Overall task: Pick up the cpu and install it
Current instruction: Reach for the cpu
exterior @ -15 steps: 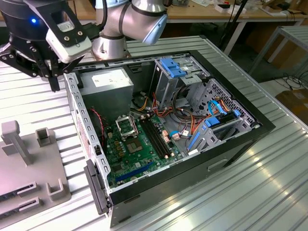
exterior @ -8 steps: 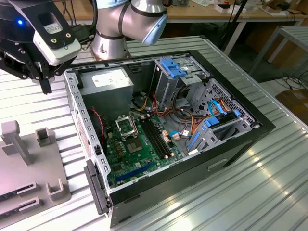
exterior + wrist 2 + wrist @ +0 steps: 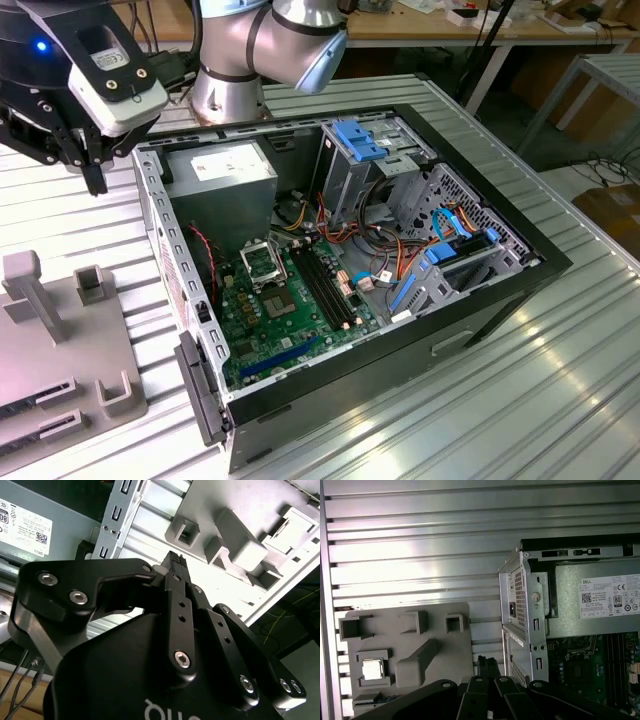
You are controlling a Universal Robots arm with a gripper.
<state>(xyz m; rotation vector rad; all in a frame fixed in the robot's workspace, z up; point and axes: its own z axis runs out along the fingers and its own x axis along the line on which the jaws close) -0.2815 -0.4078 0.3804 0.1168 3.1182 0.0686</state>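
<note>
Over the ribbed worktop [image 3: 420,555], hovers at the edge of the grey tray [image 3: 455,645] with jaws pressed together and empty, apart from the cpu [image 3: 371,670] lying flat in a tray pocket, likely parked there for top-down pickup.

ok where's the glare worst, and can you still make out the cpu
First wrist view: bright band across the table slats; the cpu shines pale yet stands out on the grey tray. Second wrist view: slats blown white beside the dark gripper.
</note>
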